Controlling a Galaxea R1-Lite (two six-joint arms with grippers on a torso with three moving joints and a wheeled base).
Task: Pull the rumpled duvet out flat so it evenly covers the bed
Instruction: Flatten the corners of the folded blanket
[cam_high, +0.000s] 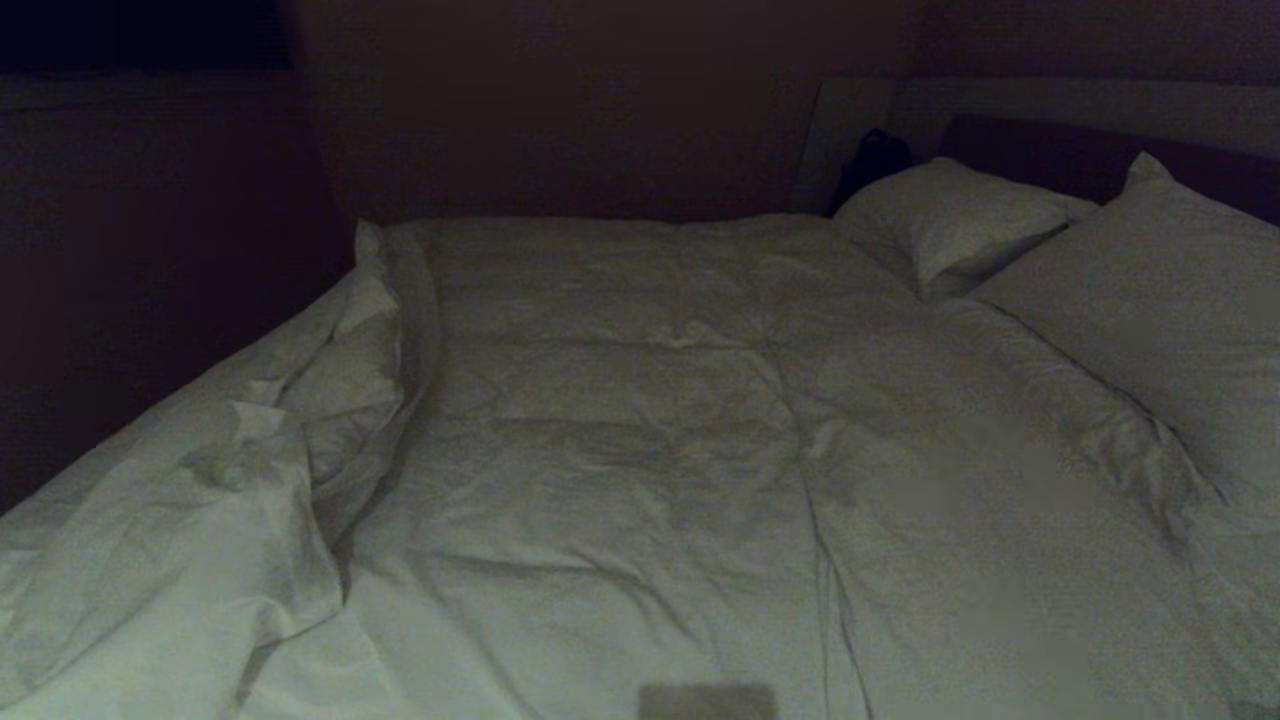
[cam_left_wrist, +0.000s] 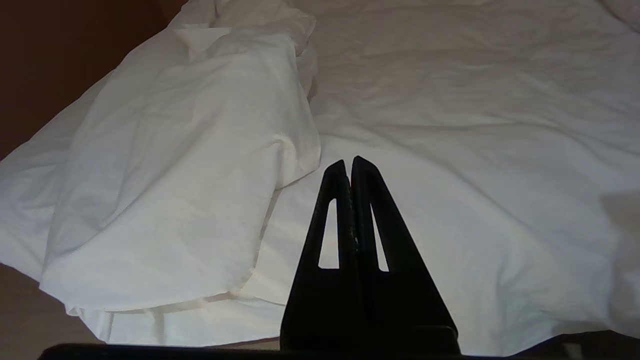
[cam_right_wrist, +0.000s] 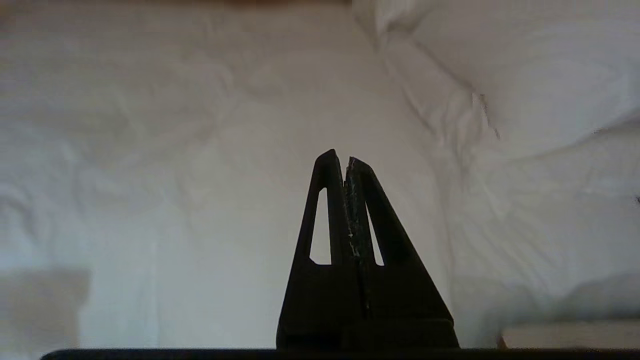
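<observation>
Left gripper (cam_left_wrist: 349, 161) pressed together, empty, above the duvet (cam_high: 640, 420) — right gripper (cam_right_wrist: 339, 156) likewise. Duvet lies across the bed (cam_high: 860, 110), folded back and bunched along its left edge. Two pillows (cam_high: 950, 220) at the dark headboard. Room dim; no readable writing.

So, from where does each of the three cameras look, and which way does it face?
Head view: from the robot's head, forward and down over the bed; duvet, two pillows; no arm shows.
Left wrist view: behind the shut left gripper, facing the duvet's folded-back flap.
Right wrist view: behind the shut right gripper, facing flat duvet and a pillow.
Shared: head and left wrist views both show the flap.
</observation>
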